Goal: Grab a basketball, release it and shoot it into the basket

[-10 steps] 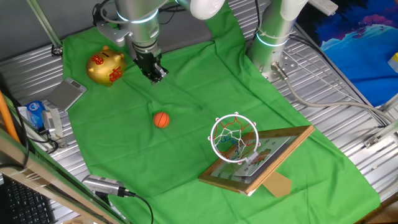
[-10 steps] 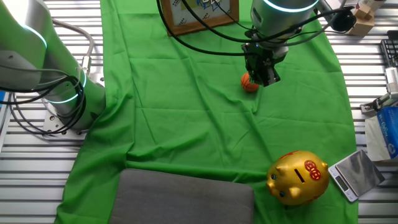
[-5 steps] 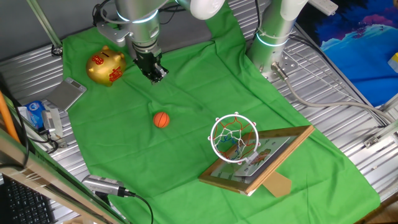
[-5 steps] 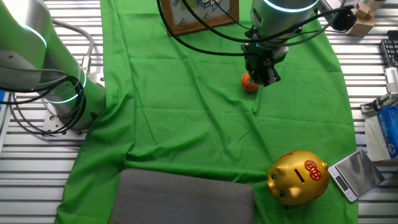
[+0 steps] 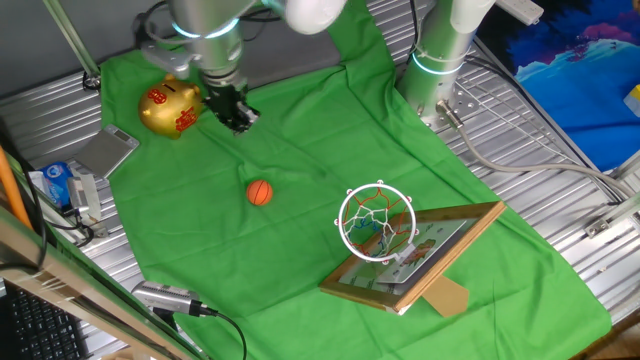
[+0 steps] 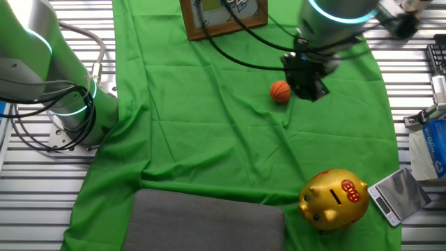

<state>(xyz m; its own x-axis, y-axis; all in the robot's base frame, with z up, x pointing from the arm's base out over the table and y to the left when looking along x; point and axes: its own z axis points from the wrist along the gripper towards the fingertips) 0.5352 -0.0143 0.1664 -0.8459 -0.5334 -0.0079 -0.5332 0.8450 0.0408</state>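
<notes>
Jaws: can't tell open or closed. The gripper (image 5: 238,118) is a dark blurred block in both views and no gap between the fingers resolves. Nothing visible between them.

The gripper hangs over the green cloth (image 5: 300,130), pointing down, tip just beside the golden piggy bank (image 5: 170,108) in one fixed view. In the other fixed view the gripper (image 6: 311,89) sits just right of the basketball (image 6: 280,91), close but not overlapping it; piggy bank (image 6: 334,198) is well below it in that picture.

The basketball (image 5: 259,192) lies on the cloth, free, not between the jaws. In one fixed view it sits below and slightly right of the gripper tip, with bare cloth between the two. The tip is well above cloth level.

The basket (image 5: 377,222) is on the far side of the ball from the gripper: white rim, red-and-white net, mounted on a wood-framed backboard (image 5: 425,255) lying tilted on the cloth. Ball is well apart from the rim, outside the hoop. In the other view only the backboard's lower frame (image 6: 223,15) shows at the top edge; the rim is out of the picture.

A second arm's base (image 6: 59,90) stands at the cloth's edge. Small silver scale (image 5: 106,149) lies near the piggy bank, partly on the cloth.
</notes>
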